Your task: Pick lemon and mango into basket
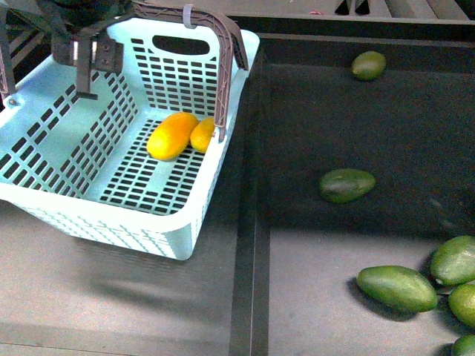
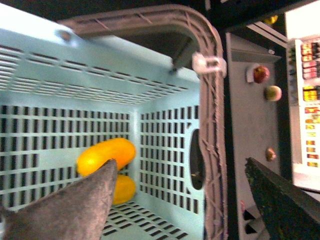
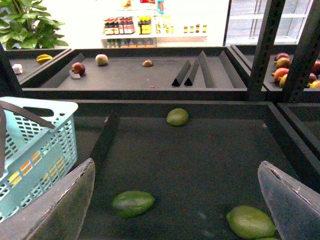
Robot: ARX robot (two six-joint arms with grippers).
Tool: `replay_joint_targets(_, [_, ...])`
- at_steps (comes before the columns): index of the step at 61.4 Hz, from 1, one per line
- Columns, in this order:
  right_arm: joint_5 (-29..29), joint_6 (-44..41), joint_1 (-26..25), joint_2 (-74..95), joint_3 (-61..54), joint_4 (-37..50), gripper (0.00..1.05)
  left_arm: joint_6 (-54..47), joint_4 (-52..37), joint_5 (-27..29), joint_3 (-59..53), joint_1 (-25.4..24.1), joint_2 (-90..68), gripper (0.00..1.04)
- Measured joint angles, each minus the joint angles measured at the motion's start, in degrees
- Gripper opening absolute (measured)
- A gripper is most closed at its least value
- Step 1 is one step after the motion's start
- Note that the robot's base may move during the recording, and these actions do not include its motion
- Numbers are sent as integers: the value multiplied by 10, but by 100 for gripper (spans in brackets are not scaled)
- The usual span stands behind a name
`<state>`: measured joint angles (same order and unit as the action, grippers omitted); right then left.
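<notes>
The turquoise basket [image 1: 44, 148] stands at the left of the front view. On its slotted floor the yellow-orange mango [image 1: 172, 136] and the smaller yellow lemon [image 1: 202, 135] lie touching, near the right wall. My left gripper [image 1: 86, 68] hangs open over the basket's far left corner, holding nothing. In the left wrist view the mango [image 2: 107, 154] and lemon [image 2: 125, 189] show beyond the open left gripper [image 2: 180, 165], inside the basket [image 2: 165, 145]. My right gripper [image 3: 176, 165] is open and empty above the dark bin; it is out of the front view.
Green oval fruits lie in the dark bin to the right: one at the back [image 1: 369, 65], one mid-bin [image 1: 346, 185], several at the front right [image 1: 397, 288]. A brown handle [image 1: 226, 52] arches over the basket's right side. A raised divider [image 1: 252, 222] separates basket and bin.
</notes>
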<state>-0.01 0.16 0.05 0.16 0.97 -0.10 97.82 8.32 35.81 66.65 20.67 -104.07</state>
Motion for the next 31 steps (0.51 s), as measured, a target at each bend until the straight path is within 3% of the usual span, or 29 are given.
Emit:
replay_joint_targets(6, [0,0,0,0,0,0,96,4,81,18,-39,9,59,99])
replay_joint_targets(8, [0,0,0,0,0,0,96,-8,79,13,-47,11,68,99])
replay_joint_targets(12, [0,0,0,0,0,0,96,-201,-173,-112,-153,-3,100,85])
replay_joint_targets(16, [1,0,0,0,0,0,96,-407,-406,-178,-262,-20,119,73])
replay_joint_targets(20, [2,0,0,0,0,0,96,-639,-581,-202,-351,-42,153,59])
replay_joint_targets(23, [1,0,0,0,0,0,96,-782,-646,-214,-391,-58,190,48])
replay_joint_targets(31, [1,0,0,0,0,0,96,-925,-665,-244,-466,-89,259,21])
